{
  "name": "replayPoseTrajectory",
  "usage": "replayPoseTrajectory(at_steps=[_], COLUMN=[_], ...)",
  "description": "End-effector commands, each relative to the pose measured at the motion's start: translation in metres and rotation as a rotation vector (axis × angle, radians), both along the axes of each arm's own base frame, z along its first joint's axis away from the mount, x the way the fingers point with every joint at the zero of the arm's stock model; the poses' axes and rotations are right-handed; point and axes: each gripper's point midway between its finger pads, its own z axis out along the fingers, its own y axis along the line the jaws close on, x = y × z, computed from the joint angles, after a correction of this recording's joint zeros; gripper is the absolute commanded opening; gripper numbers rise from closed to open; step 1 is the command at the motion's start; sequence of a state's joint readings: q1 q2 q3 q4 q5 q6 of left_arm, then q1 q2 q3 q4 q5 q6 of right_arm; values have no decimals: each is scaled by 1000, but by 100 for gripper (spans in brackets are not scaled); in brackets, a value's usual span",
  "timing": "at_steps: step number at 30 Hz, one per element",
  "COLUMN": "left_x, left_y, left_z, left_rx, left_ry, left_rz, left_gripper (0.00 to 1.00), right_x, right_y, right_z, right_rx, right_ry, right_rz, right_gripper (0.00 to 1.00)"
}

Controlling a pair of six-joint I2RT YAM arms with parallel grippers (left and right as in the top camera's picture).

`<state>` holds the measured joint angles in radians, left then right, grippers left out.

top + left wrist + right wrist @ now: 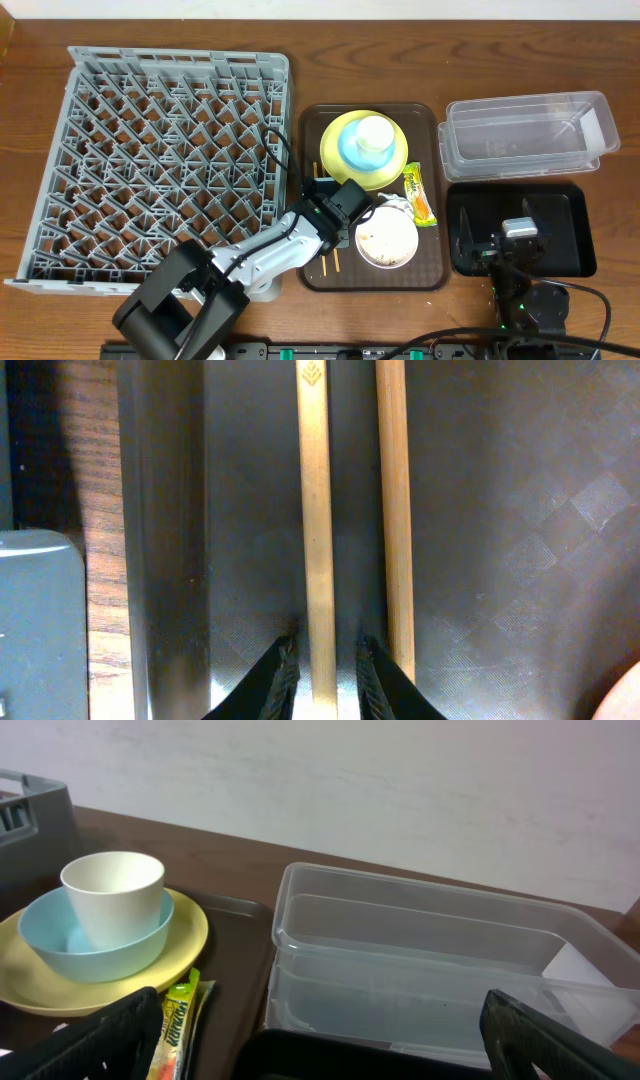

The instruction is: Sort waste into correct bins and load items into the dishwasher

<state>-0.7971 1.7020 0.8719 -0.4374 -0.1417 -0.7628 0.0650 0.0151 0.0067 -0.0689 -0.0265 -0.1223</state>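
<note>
Chopsticks [315, 510] lie side by side along the left edge of the brown tray [425, 262], two thin pale wooden sticks, parallel and slightly apart. The left one bears a small stamped mark near its far end. From overhead their middle is hidden under the left arm, and only the ends show.

The left gripper [325, 652] stands low over the tray floor with its jaws narrow, one black finger on each side of the left stick. The right stick lies just outside the right finger. Whether the pads actually press the wood cannot be told. The left arm reaches in across the near right corner of the rack [150, 150], a grey lattice on the left of the table [300, 50].

Just right of the chopsticks sits the white bowl [386, 240], with beige scraps in it. Beyond it, near the tray's right edge, lies the yellow-green wrapper [420, 193]. Farther back stands the yellow-green plate [335, 140], carrying the blue bowl [352, 155], and the white cup [375, 132] stands in that bowl.

Right of the brown tray, the right gripper [497, 220] hangs over the black tray [575, 250] with its jaws wide and nothing between them. Behind the black tray lies the clear tub [520, 160], a white scrap showing at its right end.
</note>
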Motion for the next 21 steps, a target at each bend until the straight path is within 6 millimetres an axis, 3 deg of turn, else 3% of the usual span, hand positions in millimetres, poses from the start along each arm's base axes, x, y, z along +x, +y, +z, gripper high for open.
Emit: replayPoseTrajectory(at_steps=[1, 3, 7, 10, 16, 21], left_x=[-13, -12, -7, 0, 11, 7], left_y=[12, 12, 12, 8, 2, 10], left_z=[-19, -18, -7, 17, 90, 155], left_rx=[59, 58, 47, 15, -80, -128], left_ry=[62, 59, 49, 16, -126, -245], left_rz=[0, 2, 14, 15, -64, -164], left_gripper=[21, 9, 8, 8, 7, 7], right_x=[0, 0, 0, 0, 0, 0], right_y=[1, 1, 1, 1, 1, 1], right_z=[-1, -1, -1, -1, -1, -1], right_rx=[-6, -6, -6, -6, -6, -6], right_ry=[3, 3, 3, 3, 3, 3], right_rz=[6, 6, 7, 6, 7, 6], right_gripper=[99, 99, 99, 99, 99, 99])
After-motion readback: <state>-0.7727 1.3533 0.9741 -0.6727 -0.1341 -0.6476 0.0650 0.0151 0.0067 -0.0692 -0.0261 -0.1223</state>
